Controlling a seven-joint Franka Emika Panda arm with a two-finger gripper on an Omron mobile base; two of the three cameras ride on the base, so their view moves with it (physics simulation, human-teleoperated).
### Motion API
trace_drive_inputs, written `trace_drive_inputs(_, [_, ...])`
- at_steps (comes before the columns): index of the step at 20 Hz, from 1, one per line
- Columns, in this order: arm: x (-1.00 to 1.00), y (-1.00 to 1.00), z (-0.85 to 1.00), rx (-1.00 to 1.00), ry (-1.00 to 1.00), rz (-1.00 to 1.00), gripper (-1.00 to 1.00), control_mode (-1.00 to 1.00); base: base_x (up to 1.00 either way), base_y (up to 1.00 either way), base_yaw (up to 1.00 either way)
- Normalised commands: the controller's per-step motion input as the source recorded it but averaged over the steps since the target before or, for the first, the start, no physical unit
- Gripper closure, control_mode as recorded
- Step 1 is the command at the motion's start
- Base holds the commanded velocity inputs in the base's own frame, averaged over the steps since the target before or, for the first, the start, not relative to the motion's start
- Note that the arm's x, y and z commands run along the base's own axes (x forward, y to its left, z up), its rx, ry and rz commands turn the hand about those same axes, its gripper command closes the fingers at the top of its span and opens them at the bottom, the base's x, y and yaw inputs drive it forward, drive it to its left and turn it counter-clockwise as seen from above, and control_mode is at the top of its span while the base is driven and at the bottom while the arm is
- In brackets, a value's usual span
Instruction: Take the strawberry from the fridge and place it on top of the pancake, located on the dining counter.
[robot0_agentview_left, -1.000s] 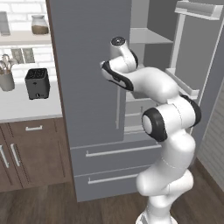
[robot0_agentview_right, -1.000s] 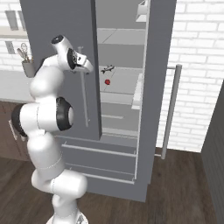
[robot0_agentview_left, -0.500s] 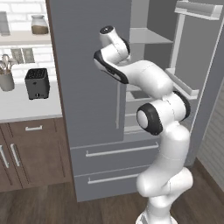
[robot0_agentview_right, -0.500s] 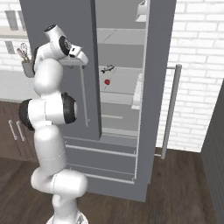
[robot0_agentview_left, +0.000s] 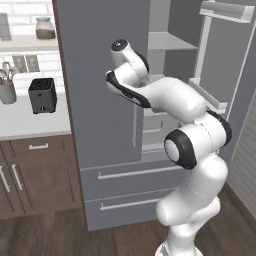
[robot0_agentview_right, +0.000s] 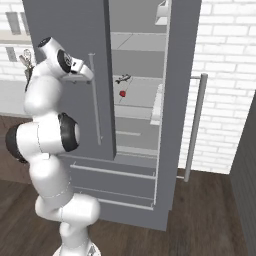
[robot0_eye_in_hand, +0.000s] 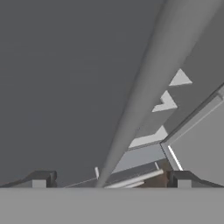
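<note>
Gripper (robot0_eye_in_hand: 109, 179) fingers spread wide, empty, nothing between them; hand view has the two dark tips at roughly 7 and 5 o'clock with the long silver bar handle (robot0_eye_in_hand: 144, 87) of the closed left door running up between them toward 1 o'clock. So the hand is parked right at the fridge (robot0_agentview_left: 100, 100) left door, near the handle, not inside the open compartment. Strawberry (robot0_agentview_right: 122, 93) sits on a middle shelf inside the open right half, tiny red dot, untouched, well apart from the hand, at about 3 o'clock from the wrist in the right base view. A small dark item (robot0_agentview_right: 123, 78) sits just above it on the shelf, too small to identify. Right door (robot0_agentview_right: 182, 75) is swung open, which is why the shelves are exposed and reachable. Judgement: arm is folded high and back to clear the door edge before reaching in; fetch step not yet done. Right base view gives the berry and shelf interior; left base view hides those behind the arm and door edge but shows the side counter (robot0_agentview_left: 20, 117) with a black toaster-like box (robot0_agentview_left: 42, 95) and utensil cup (robot0_agentview_left: 7, 90). Hand view gives the finger spacing.
</note>
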Motion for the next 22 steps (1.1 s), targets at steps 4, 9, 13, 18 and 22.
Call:
trace_drive_inputs(4, [-0.16,-0.09,-0.14,0.00,-0.04,0.09,-1.00,-1.00,0.00,0.00,0.00])
trace_drive_inputs(9, [0.15,-0.18,0.00,0.00,0.00,0.15,-1.00,-1.00,0.00,0.00,0.00])
trace_drive_inputs(13, [0.20,-0.22,0.00,0.00,-0.01,0.15,-1.00,-1.00,0.00,0.00,0.00])
trace_drive_inputs(18, [0.10,-0.17,-0.01,0.00,-0.09,0.09,-1.00,-1.00,0.00,0.00,0.00])
trace_drive_inputs(22, [0.20,-0.01,-0.01,0.00,-0.14,0.10,-1.00,-1.00,0.00,0.00,0.00])
